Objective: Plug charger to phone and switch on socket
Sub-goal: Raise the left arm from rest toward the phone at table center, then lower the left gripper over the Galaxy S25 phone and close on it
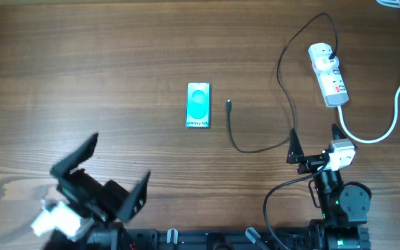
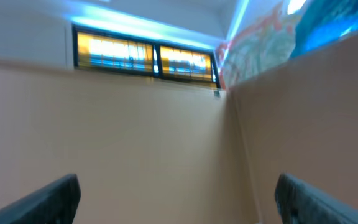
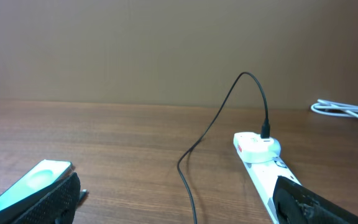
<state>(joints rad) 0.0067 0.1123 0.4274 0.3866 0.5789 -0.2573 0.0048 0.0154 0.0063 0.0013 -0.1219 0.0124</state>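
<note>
The phone [image 1: 198,105] lies flat mid-table, cyan screen up, white text strip toward me; its far end shows in the right wrist view [image 3: 27,185]. The charger cable [image 1: 283,104] runs from a white adapter on the socket's far end, loops left and ends in a plug tip [image 1: 229,105] just right of the phone; the cable also shows in the right wrist view [image 3: 219,118]. The socket [image 1: 328,75] lies at the right, seen also in the right wrist view [image 3: 263,163]. My left gripper [image 1: 99,170] is open, empty, tilted up at front left. My right gripper [image 1: 314,144] is open, empty, near the front.
A thick white lead [image 1: 394,104] curves from the socket's near end to the far right edge, seen also in the right wrist view [image 3: 347,112]. The left wrist view shows a beige wall and windows [image 2: 145,59]. A black arm cable [image 1: 276,201] loops by the right base.
</note>
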